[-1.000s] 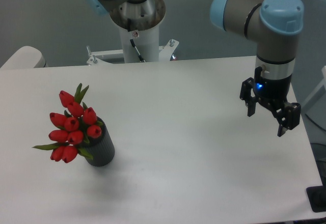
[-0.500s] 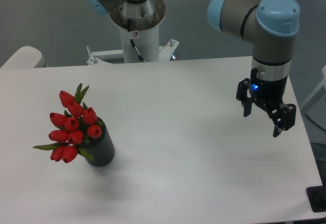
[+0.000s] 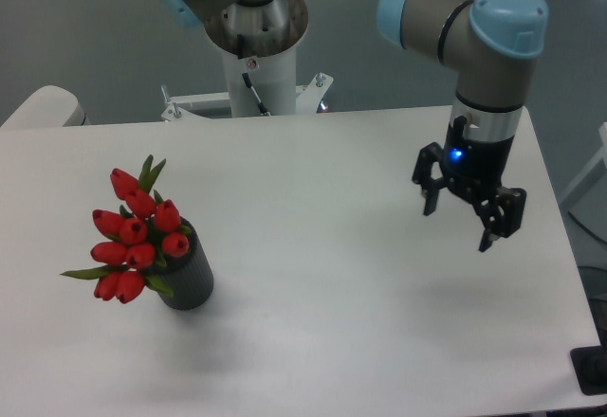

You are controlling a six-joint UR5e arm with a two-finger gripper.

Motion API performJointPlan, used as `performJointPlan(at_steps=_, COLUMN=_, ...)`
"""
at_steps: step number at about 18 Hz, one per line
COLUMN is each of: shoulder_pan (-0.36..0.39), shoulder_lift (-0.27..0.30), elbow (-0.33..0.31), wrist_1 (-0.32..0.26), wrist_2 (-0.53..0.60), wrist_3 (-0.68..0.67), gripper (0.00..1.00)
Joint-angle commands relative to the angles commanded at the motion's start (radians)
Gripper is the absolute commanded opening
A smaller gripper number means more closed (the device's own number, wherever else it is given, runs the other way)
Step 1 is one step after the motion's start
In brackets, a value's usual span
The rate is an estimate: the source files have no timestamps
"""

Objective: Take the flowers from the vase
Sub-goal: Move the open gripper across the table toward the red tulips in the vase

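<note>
The white table (image 3: 313, 275) fills the view, with the arm (image 3: 493, 47) hanging over its right side and the gripper (image 3: 459, 226) pointing down, fingers spread wide with nothing between them — well clear of the tabletop. Far across on the left stands the dark ribbed vase (image 3: 189, 276), upright about midway between the front and back edges, and the flowers (image 3: 133, 237) sit in its mouth, red buds leaning out up and to the left. So this is the approach, with the whole width of the table to cross. Done well, I'd say the gripper travels over high, above the buds, then comes down beside the bunch and closes low around the stems just over the rim — not on the soft heads. The lift wants to be straight up along the vase, or that light cylinder may tip and drag.
</note>
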Motion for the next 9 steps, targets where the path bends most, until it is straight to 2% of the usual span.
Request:
performJointPlan(at_steps=7, shoulder_pan=-0.083, shoulder_lift=0.068, elbow=-0.121, wrist_1=0.012, wrist_2=-0.1, wrist_3=-0.238, gripper=1.0)
performJointPlan(at_steps=9, shoulder_pan=-0.086, shoulder_lift=0.09, elbow=-0.163, wrist_1=0.014, wrist_2=-0.193, wrist_3=-0.3, gripper=1.0)
